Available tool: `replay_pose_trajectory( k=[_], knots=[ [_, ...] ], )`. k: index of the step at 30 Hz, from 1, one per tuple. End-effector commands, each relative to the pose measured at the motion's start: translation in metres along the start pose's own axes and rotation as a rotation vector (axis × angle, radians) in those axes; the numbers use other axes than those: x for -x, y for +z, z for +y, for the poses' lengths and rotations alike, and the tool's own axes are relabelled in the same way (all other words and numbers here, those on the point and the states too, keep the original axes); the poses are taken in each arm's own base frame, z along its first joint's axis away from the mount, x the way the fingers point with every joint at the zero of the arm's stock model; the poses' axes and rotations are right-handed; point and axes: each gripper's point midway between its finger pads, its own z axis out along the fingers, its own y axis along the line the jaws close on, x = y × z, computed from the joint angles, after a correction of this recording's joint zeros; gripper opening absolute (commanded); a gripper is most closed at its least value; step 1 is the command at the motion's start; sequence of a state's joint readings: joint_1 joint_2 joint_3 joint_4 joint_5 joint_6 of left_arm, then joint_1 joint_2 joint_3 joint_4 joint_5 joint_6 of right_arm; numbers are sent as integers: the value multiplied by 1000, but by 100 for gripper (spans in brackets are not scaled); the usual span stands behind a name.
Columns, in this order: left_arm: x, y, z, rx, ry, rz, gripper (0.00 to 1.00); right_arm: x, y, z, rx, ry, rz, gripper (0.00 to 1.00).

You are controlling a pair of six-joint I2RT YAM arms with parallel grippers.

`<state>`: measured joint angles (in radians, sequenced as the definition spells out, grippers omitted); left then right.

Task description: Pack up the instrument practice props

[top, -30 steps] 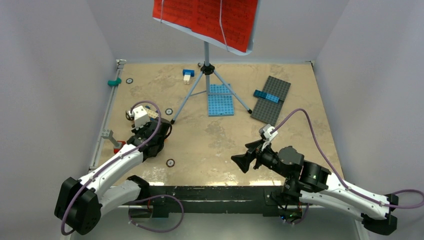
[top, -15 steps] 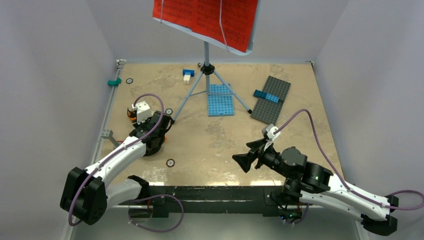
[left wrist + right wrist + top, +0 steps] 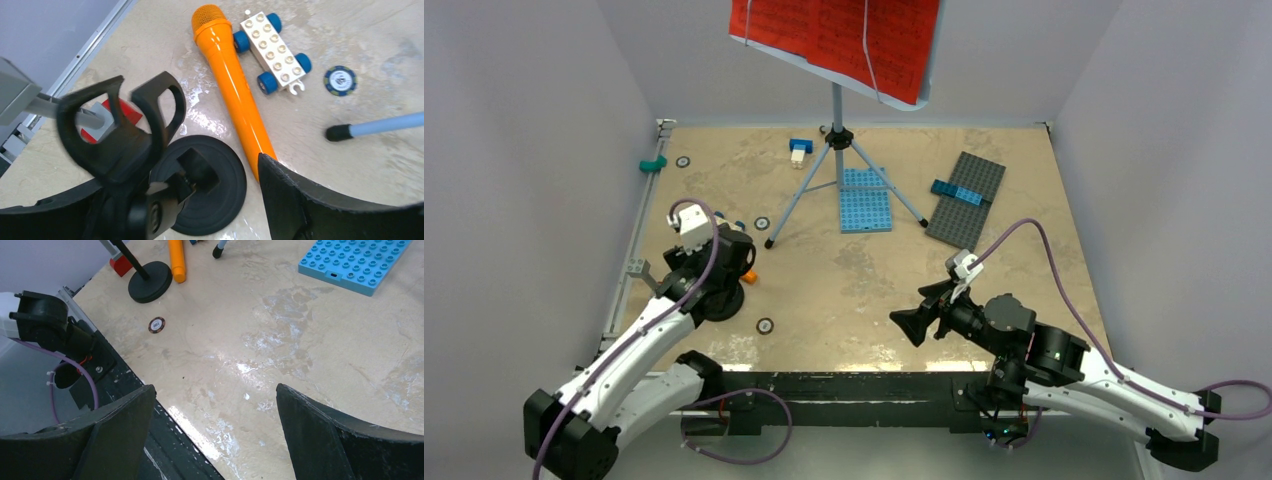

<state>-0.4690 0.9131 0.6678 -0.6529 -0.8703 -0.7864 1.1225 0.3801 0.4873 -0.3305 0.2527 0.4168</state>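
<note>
The orange toy microphone (image 3: 235, 95) lies flat on the table, out of its stand; in the top view only its tip (image 3: 749, 277) shows. Its black round-based stand (image 3: 200, 185) is upright beside it with the clip (image 3: 120, 125) empty. My left gripper (image 3: 190, 200) hovers open over the stand, its right finger (image 3: 300, 200) near the microphone's tail. The pale-blue music stand (image 3: 836, 110) with red sheet-music pages (image 3: 834, 35) stands at the back on its tripod legs (image 3: 799, 205). My right gripper (image 3: 906, 325) hangs open and empty above the near middle of the table.
A small wheeled brick car (image 3: 272, 47) sits next to the microphone's head. A blue studded plate (image 3: 865, 200) lies between the tripod's legs and a grey one (image 3: 966, 198) to their right. Round chips (image 3: 765, 325) dot the table. A metal rail (image 3: 629, 250) with a red block (image 3: 120, 265) runs along the left edge.
My left gripper opened and let go of the black microphone stand, which now stands on the table. The left arm rose a little over the stand. The right arm barely moved.
</note>
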Motion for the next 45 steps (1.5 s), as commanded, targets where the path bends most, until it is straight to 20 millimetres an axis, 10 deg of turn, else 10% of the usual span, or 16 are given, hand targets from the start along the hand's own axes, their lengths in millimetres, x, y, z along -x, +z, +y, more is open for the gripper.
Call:
replay_pose_trajectory(
  k=[1, 8, 15, 20, 26, 32, 45],
  knots=[
    [15, -36, 1, -90, -91, 8, 87, 20, 0, 4, 2, -10, -50, 96],
    [16, -77, 2, -196, -81, 68, 100, 22, 1, 8, 17, -16, -46, 96],
    [84, -123, 20, -292, -109, -64, 100, 23, 2, 12, 35, -3, -48, 96],
    [112, -144, -39, -534, -66, -141, 100, 19, 11, 18, 51, 8, -33, 96],
    [104, -173, -134, -886, -7, -162, 96, 36, 24, -4, -88, 8, -66, 96],
    [99, -208, -182, -1157, 47, -202, 95, 80, 61, -58, -228, 93, -101, 95],
    [42, -185, -161, -1175, 28, -150, 95, 161, 191, -148, -469, -229, -157, 81]
  ],
)
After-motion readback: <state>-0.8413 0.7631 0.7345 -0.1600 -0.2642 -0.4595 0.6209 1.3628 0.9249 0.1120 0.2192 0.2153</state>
